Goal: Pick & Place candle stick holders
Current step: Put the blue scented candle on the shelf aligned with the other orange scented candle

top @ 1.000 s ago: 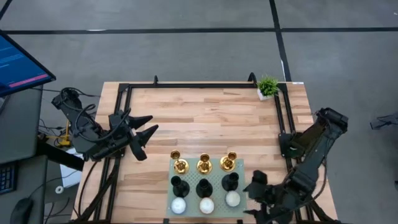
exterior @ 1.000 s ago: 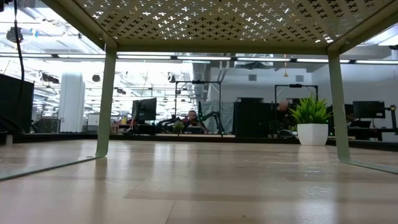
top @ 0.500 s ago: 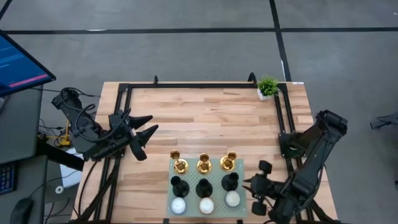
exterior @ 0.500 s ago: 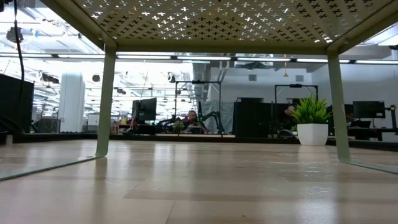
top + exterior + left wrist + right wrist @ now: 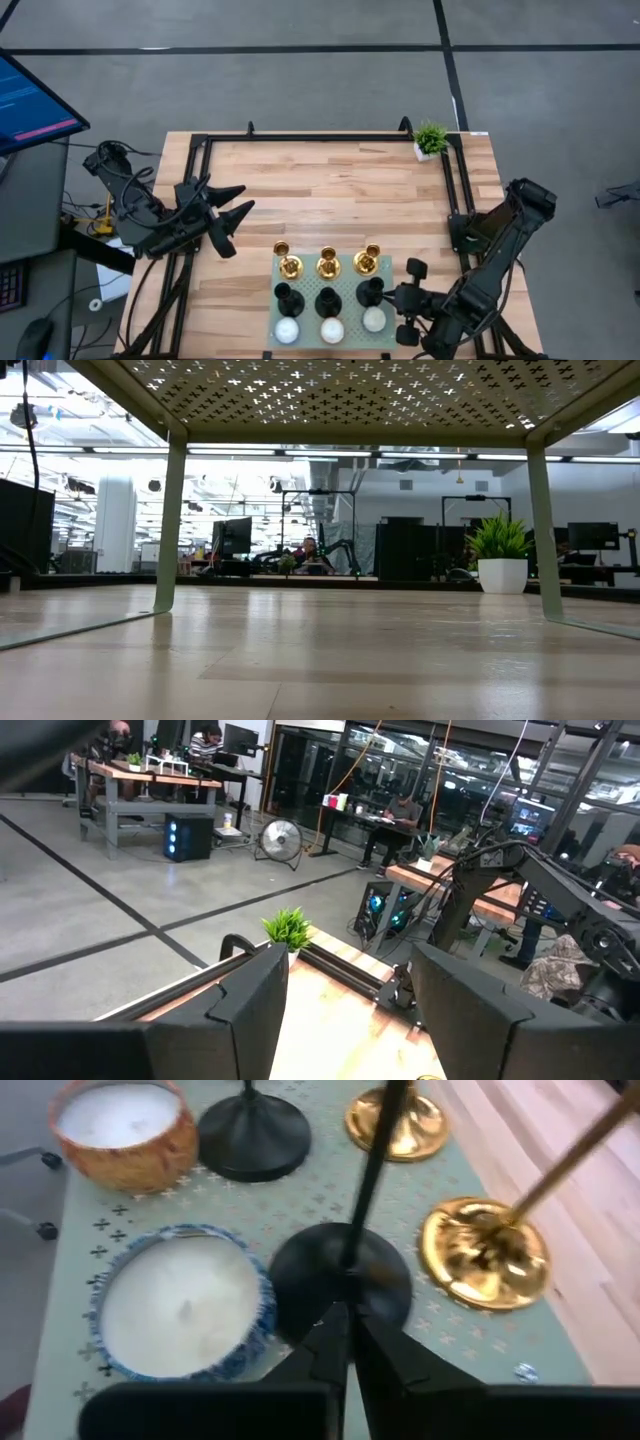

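The right arm folds down from its mount at the table's right edge, elbow bent, and reaches leftward along the near side. Its right gripper [image 5: 392,298] sits at the right end of the pale green perforated metal stand [image 5: 352,283], and from its own wrist view the two dark fingers [image 5: 345,1342] are pressed together on the slim stem of the nearest matte black candle stick holder [image 5: 342,1275], low down, just above the round base. That holder [image 5: 371,291] stands upright on the stand's top, rightmost of the black trio.

The other two matte black holders [image 5: 328,301] [image 5: 289,297] stand in the same middle row, and the three shiny gold candle stick holders [image 5: 328,264] line the far row behind them. Nearest the table's front edge sit three round white-wax candles in jars [image 5: 331,330], one in a blue patterned jar [image 5: 182,1315], another in an orange one [image 5: 120,1130].

The left arm hangs back over the left edge of the light wooden table [image 5: 330,190], wrist turned in toward the middle. Its left gripper [image 5: 232,212] is held partly spread, holding nothing, well apart from the stand. A small green potted plant in a white pot [image 5: 430,138] sits in the far right corner.
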{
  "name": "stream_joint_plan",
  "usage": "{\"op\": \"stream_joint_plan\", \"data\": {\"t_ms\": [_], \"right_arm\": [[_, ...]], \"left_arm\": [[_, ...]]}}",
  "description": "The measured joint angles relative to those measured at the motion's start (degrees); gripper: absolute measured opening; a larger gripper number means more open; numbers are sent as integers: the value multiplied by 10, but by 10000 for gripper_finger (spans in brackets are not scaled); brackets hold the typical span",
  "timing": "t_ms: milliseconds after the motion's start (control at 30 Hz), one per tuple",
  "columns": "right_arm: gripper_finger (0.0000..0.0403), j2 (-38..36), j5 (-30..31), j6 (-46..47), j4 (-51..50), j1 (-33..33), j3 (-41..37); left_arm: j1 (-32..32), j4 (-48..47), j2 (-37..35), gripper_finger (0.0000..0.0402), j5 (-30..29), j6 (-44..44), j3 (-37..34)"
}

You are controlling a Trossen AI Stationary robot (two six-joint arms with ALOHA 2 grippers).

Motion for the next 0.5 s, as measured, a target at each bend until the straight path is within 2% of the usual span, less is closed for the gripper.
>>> {"op": "stream_joint_plan", "data": {"t_ms": [100,500], "right_arm": [[2,0,-1,-17,32,0,-7],[2,0,-25,-24,64,0,-8]], "left_arm": [[0,1,0,212,0,0,0],[0,1,0,212,0,0,0]]}}
